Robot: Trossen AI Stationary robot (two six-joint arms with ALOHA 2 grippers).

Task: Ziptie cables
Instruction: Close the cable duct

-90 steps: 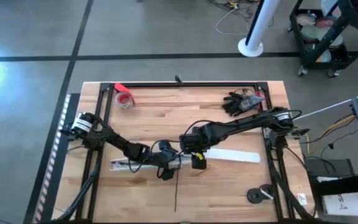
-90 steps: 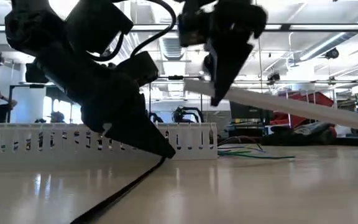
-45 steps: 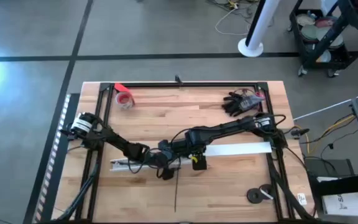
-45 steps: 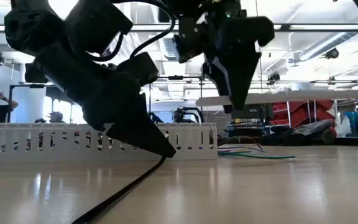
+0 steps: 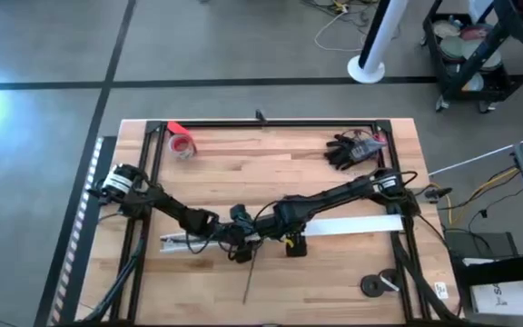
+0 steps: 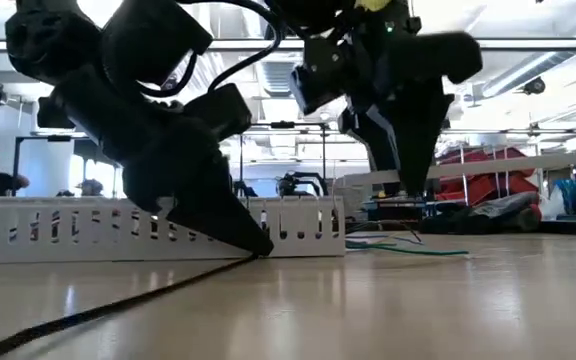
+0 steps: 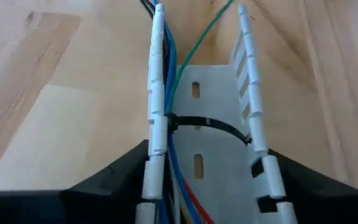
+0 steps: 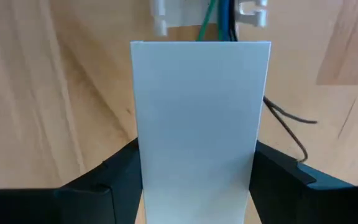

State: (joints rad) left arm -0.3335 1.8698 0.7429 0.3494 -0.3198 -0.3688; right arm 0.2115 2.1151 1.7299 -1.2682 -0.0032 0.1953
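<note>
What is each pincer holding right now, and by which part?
The right pincer grips the flat white strip near one end, across its width. The left pincer straddles the slotted white duct; whether it grips cannot be told.

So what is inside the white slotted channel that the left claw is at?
In the white slotted channel lie the cables, blue, green and red, with a black zip tie across them. Their far ends are hidden from view.

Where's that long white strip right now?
The white strip is held level in the right end effector, stretching toward the table's right side, its near end beside the slotted duct.
</note>
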